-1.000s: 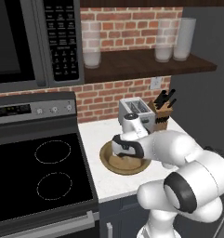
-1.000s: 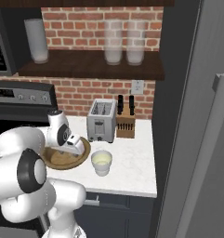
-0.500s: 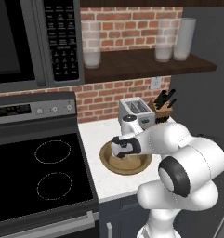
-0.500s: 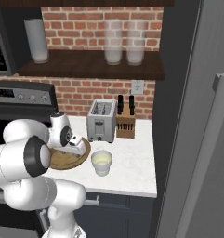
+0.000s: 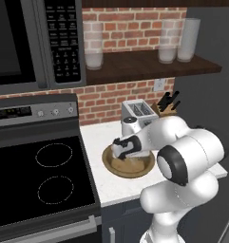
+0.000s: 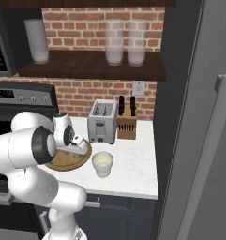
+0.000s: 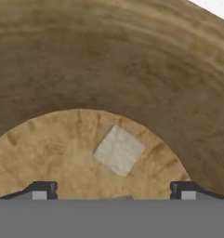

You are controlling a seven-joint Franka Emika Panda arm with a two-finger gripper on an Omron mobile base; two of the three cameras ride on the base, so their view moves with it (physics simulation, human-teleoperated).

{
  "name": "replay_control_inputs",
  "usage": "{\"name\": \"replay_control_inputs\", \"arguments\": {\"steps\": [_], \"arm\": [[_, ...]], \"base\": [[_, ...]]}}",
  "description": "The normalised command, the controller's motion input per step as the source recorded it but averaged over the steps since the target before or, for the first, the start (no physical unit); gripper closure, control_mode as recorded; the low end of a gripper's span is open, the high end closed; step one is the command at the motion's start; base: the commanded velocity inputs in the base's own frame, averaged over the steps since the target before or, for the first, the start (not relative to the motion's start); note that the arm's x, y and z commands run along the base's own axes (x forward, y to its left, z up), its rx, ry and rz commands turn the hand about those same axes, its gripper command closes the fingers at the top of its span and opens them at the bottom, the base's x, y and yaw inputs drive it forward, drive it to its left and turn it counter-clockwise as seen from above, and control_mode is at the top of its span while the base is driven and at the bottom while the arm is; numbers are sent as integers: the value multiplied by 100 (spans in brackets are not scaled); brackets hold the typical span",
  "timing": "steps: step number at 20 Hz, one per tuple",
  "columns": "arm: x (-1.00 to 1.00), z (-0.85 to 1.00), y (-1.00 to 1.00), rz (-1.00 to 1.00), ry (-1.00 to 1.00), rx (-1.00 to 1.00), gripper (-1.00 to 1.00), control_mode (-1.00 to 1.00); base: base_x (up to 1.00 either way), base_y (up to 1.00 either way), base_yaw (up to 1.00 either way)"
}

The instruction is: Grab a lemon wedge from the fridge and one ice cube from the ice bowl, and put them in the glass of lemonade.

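From the left base view, the white arm bends down over the wide, shallow, round brown wooden ice bowl (image 5: 129, 167), which sits on the white counter (image 5: 106, 190) between the black stove top (image 5: 40, 175) and the silver toaster (image 5: 138, 112); the gripper (image 5: 119, 148) hangs low over the bowl, just above its inside; a wooden knife block (image 5: 167, 107) stands beside the toaster, and tall pale glasses (image 5: 177, 42) stand on the dark wooden shelf (image 5: 149, 67) above.

From the right base view, the gripper (image 6: 79, 142) is above the far part of the ice bowl (image 6: 67, 160); the small whitish cup of pale yellow lemonade (image 6: 102, 163) stands on the counter (image 6: 133, 173) just beside the bowl, on its right; the tall dark grey fridge (image 6: 203, 122) with its long grey bar handle stands at the right edge, its door closed in this view.

From the hand view, the two dark fingers (image 7: 41, 189) stand wide apart and hold nothing; between them, on the flat floor of the bowl (image 7: 132, 69), lies one pale square ice cube (image 7: 119, 149), not touched by either finger; a second small piece shows at the bottom edge, too cut off to tell what it is.
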Motion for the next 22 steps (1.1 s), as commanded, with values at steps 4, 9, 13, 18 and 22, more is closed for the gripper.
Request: {"name": "replay_control_inputs", "arguments": {"steps": [4,9,13,18,22], "arm": [[3,-11,8,0,0,0,-100,-100],[-5,-2,3,0,0,0,-100,-100],[-28,0,0,0,0,0,-100,-100],[-39,0,0,0,0,0,-100,-100],[-7,0,0,0,0,0,-100,-100]], "base": [[0,0,0],[0,0,0],[0,0,0],[0,0,0],[0,0,0]]}}
